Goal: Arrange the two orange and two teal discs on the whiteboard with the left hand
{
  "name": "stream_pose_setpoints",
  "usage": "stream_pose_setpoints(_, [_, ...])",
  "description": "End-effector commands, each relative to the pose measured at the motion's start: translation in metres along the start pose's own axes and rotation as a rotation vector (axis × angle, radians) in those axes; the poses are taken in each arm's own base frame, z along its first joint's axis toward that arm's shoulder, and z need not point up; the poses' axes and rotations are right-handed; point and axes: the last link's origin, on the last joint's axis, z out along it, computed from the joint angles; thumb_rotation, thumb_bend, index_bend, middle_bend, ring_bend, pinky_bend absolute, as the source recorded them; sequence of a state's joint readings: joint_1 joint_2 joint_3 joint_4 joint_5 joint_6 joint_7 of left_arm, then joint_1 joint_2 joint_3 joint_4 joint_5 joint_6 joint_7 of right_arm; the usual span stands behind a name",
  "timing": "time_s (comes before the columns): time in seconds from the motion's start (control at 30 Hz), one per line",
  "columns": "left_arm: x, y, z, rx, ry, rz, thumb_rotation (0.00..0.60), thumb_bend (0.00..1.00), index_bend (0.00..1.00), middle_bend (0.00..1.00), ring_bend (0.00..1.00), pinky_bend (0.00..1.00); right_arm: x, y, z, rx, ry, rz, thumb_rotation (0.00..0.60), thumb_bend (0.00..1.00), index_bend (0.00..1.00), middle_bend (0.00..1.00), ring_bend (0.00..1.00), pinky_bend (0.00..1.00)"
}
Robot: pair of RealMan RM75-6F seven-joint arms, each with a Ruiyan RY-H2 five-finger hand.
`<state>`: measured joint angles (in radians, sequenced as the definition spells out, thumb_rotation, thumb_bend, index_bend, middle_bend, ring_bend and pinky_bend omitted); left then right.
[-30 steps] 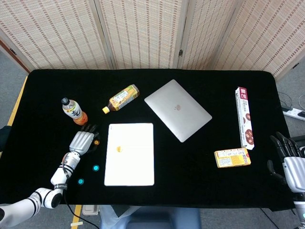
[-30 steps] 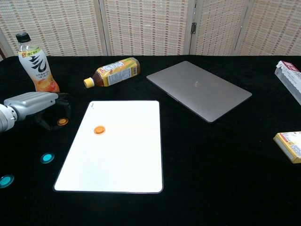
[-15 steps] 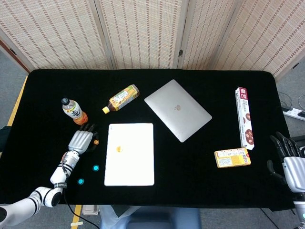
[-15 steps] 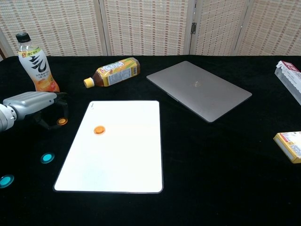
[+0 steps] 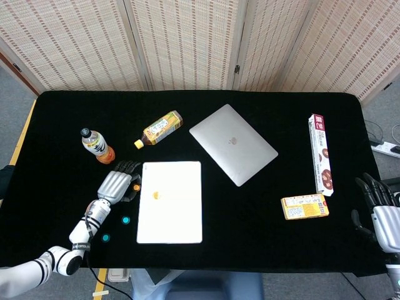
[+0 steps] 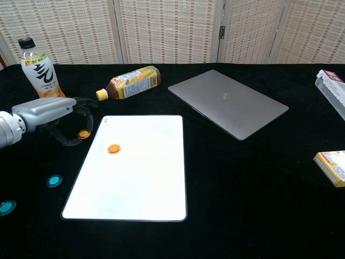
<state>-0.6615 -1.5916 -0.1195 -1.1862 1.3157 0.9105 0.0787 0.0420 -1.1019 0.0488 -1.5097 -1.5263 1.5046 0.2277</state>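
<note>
The left robot hand pinched an orange disc in its fingertips, just off the whiteboard's nine-o'clock edge.

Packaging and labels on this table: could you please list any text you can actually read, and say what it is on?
None can be read with certainty.
Upright bottle: large dark characters, illegible.
Lying bottle: print too small.
Long box: red label, blurred.
Yellow box: blurred.
Laptop: faint logo, no words.

Robot lab test bench

A black-draped table fills the frame, with woven folding screens along the top and a power strip at the right edge.
</note>
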Motion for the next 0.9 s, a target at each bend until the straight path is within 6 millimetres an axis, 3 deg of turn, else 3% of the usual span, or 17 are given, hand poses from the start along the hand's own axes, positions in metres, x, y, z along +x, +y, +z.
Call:
stream_pose_setpoints(0.03, [0.010,0.020,0.004,-0.057,0.010,-0.003,0.600,0.43,0.52,0.11,0.00,0.00,0.000,0.000,0.000,-0.001,0.001,0.000,0.600,0.58,0.00,0.00,0.00,0.00])
stream_pose_setpoints(0.43, [0.006,0.075,0.023,-0.171,-0.034,0.012,0.600,0.43,0.52,0.11,0.00,0.00,0.001,0.003,-0.001,-0.014,0.000,0.000,0.600,0.58,0.00,0.00,0.00,0.00])
stream_pose_setpoints(0.9, [-0.010,0.090,0.033,-0.174,-0.072,0.033,0.600,0.43,0.52,0.11,0.00,0.00,0.002,0.004,-0.003,-0.021,0.004,-0.002,0.600,0.58,0.00,0.00,0.00,0.00])
